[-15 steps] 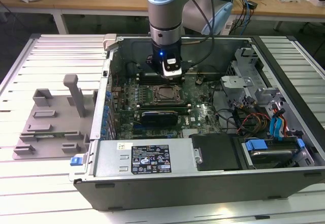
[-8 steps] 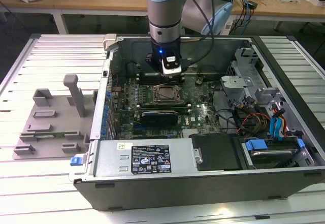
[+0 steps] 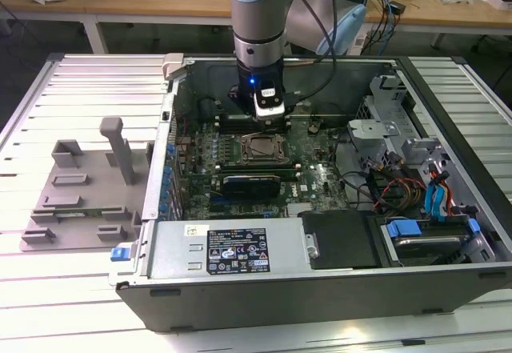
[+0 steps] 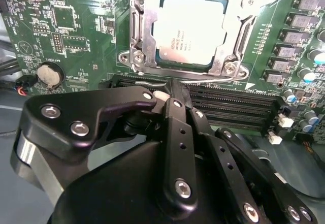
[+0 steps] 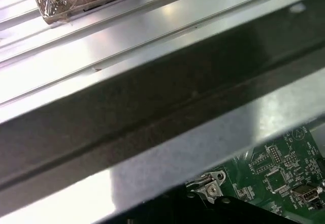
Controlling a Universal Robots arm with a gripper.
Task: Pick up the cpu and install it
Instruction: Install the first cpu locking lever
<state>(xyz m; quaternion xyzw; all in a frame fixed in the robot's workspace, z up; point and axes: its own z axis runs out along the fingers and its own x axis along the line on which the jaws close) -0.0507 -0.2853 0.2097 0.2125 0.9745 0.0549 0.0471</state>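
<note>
The cpu (image 4: 189,30), a flat square chip with a pale silver top, lies inside the metal frame of the socket (image 4: 134,36) on the green motherboard. In the exterior view the socket (image 3: 260,149) sits mid-board inside the open computer case. My gripper (image 3: 270,117) hangs on the arm just behind the socket, low inside the case. In the second wrist view its black linkage (image 4: 170,89) ends over the memory slots beside the socket, apart from the cpu. Nothing shows held in it.
A grey fixture plate (image 3: 76,201) with raised blocks lies on the slatted table at the exterior view's left. The case holds a power supply (image 3: 240,249) in front, a drive cage (image 3: 400,137) and cables at the right. Memory slots (image 4: 228,102) and a coin battery (image 4: 49,74) flank the socket.
</note>
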